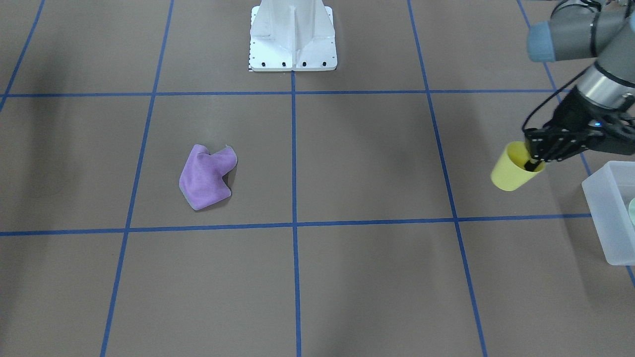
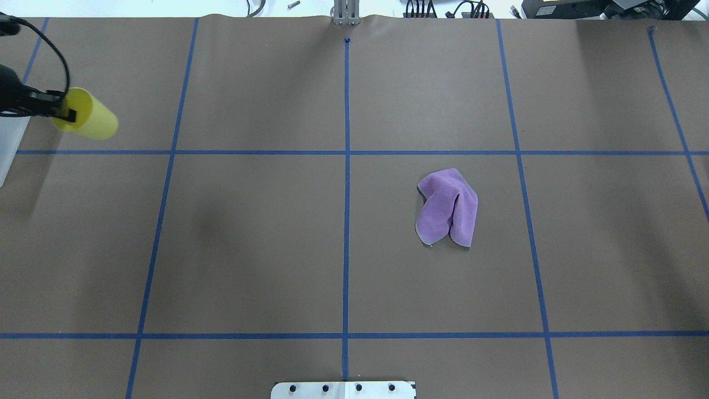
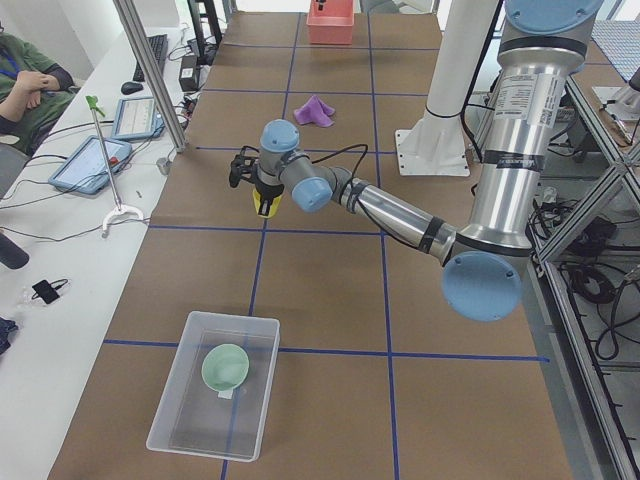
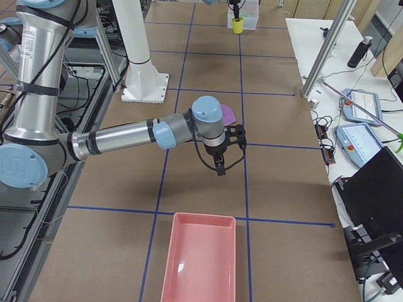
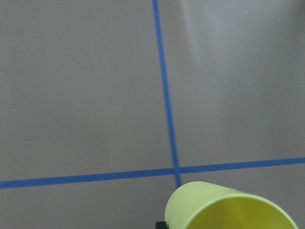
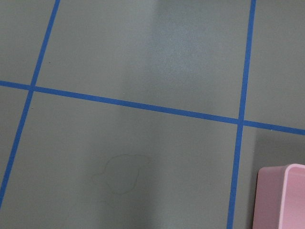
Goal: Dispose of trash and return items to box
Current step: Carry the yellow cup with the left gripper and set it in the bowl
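Yellow cup [image 1: 511,174] held tilted, seemingly clear of the table [image 2: 249,249]. Left gripper [image 1: 537,162] is clamped on the rim, one finger in the mouth, one outside. From overhead, the cup is at 10 o'clock. The frosted box [image 3: 230,318] sits at 9 o'clock, with the green bowl [image 3: 225,367] in it.

Step in hand, as I read it: carry the cup to the box.
- Clear the near wall.
- Aim for the bare floor beside the bowl.
- Level the cup and lower it before letting go.
- Rim pinch looks thin, so go slow.

Right gripper [image 4: 220,168] hangs above the table near a pink bin [image 4: 198,264]; cannot tell how its fingers stand. Purple cloth [image 2: 447,208] lies at 3 o'clock of centre.

Surface: brown matte sheet, blue tape [image 2: 347,166] grid. Room: person [image 3: 25,85] seated at a side bench with tablets [image 3: 135,118] and cables.
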Robot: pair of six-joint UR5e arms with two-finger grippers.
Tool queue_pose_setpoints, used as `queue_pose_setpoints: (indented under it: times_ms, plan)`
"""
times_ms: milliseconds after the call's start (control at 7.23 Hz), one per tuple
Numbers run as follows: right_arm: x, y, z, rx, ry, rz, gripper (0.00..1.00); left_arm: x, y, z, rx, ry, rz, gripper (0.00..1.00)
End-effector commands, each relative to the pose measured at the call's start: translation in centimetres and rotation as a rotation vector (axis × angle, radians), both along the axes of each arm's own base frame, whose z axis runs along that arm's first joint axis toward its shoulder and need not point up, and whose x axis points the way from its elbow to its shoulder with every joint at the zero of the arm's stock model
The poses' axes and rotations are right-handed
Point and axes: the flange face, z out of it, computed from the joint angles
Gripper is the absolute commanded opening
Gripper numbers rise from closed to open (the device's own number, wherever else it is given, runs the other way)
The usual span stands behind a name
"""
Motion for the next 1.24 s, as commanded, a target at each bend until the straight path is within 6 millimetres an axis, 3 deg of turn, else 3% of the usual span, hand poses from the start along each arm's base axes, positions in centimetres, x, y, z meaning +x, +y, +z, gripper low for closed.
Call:
queue_pose_setpoints:
  times_ms: [0,138,277,415,553,691,830,1106]
  plan:
    - [-0.1,0.0,0.0,0.001,0.0,-0.003,1.0,-12.9,-2.9,7.5,0.055,-0.144,0.023,0.0]
    - [-0.1,0.0,0.0,0.001,0.001,-0.002,1.0,-17.4,-4.1,11.9,0.071,-0.202,0.058,0.0]
    - [-0.1,0.0,0.0,0.001,0.0,-0.003,1.0,-20.0,-6.1,15.3,0.061,-0.228,0.081,0.0]
    - [-0.1,0.0,-0.1,0.003,0.0,-0.004,1.0,-20.1,-7.4,19.6,0.054,-0.245,0.13,0.0]
    - [-0.3,0.0,-0.1,0.003,0.0,-0.007,1.0,-20.0,-7.4,24.8,0.058,-0.251,0.128,0.0]
    - [-0.3,0.0,-0.1,0.004,0.0,-0.009,1.0,-20.0,-8.3,28.6,0.063,-0.258,0.125,0.0]
    - [-0.4,-0.2,-0.4,0.009,-0.002,-0.008,1.0,-19.6,-8.2,30.1,0.049,-0.26,0.131,0.0]
    - [-0.5,-0.3,-0.5,0.013,0.0,-0.011,1.0,-18.4,-8.0,30.8,0.018,-0.252,0.13,0.0]
